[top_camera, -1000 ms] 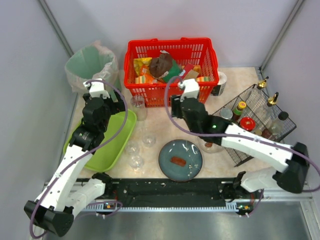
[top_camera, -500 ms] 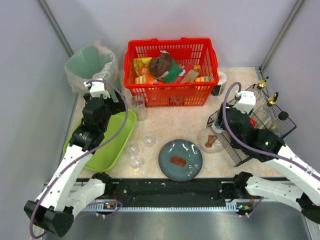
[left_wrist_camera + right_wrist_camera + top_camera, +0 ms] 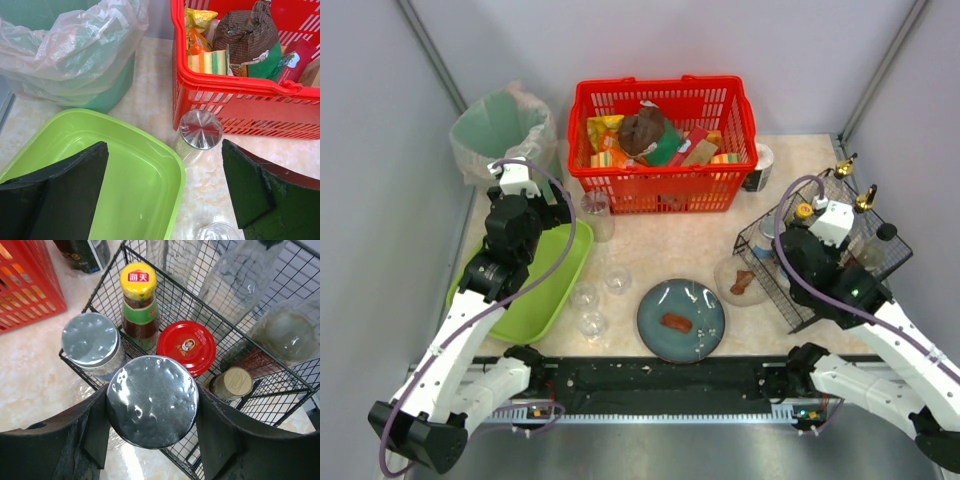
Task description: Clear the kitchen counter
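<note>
Tabletop [image 3: 670, 240]: spreading beneath the red basket [image 3: 660, 190]; clearing is looking partway done.
Blue plate [image 3: 702, 300]: waiting in front of the basket.
Left gripper [image 3: 165, 195]: jaws gaping wide, left of the basket.
Right gripper [image 3: 152, 425]: jaws clasping a silver-lidded jar [image 3: 152, 400] right of the basket; only its wrist view is showing that.
Glasses [image 3: 592, 322]: standing in front of the basket, uncleared.

Pale grey walls [image 3: 720, 40], grey corner posts [image 3: 432, 48], even light

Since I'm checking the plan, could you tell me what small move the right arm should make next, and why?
Probably lower the jar straight down into the rack. The right end effector grips it by its sides above the rack's front edge, beside another silver-lidded jar and the red lid, so it isn't yet set down.
</note>
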Motion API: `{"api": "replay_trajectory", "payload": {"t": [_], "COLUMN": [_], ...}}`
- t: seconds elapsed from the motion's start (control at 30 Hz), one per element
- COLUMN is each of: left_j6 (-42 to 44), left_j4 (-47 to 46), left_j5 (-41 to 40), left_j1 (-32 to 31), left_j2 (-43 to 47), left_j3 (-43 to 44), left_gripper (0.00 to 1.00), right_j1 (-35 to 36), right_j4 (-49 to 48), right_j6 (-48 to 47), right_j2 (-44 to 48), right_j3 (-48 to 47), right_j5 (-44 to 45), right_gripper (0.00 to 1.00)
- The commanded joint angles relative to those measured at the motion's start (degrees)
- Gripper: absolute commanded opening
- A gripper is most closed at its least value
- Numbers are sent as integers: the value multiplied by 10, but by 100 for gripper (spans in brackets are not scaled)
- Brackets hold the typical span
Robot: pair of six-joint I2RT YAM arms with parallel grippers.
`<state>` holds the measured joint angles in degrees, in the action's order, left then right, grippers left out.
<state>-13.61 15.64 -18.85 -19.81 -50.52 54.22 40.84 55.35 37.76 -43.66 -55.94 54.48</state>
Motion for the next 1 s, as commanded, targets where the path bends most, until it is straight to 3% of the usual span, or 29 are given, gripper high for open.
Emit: {"api": "replay_trajectory", "payload": {"t": [0.0,0.17,0.47,0.57,0.63,0.73,0.83,0.97], "left_j6": [-3,-4,-1,-1,-2,-1,-1,-2], "left_j4": [-10,-10,-10,-10,-9,-9,-8,-9], "left_j5": [6,7,3,6,6,7,8,10], "left_j1": [3,4,3,3,3,3,4,3], "left_j2": [-1,-2,-2,-3,-3,-2,-2,-3], "left_j3": [25,25,26,26,26,26,26,26], "left_gripper": [99,99,99,99,99,99,99,99], "right_j1": [-6,-8,-74,-77,-77,-76,-76,-76], "right_j4": [-16,-50,-161,-161,-161,-160,-152,-142], "right_j6": [47,69,73,73,65,42,9,-20], "right_j2": [3,-5,-44,-45,-38,-21,-8,6], "right_j3": [19,54,123,123,118,105,83,42], "right_j5": [19,21,-76,-75,-78,-86,-93,-114], "right_gripper": [0,0,0,21,54,77,89,91]}}
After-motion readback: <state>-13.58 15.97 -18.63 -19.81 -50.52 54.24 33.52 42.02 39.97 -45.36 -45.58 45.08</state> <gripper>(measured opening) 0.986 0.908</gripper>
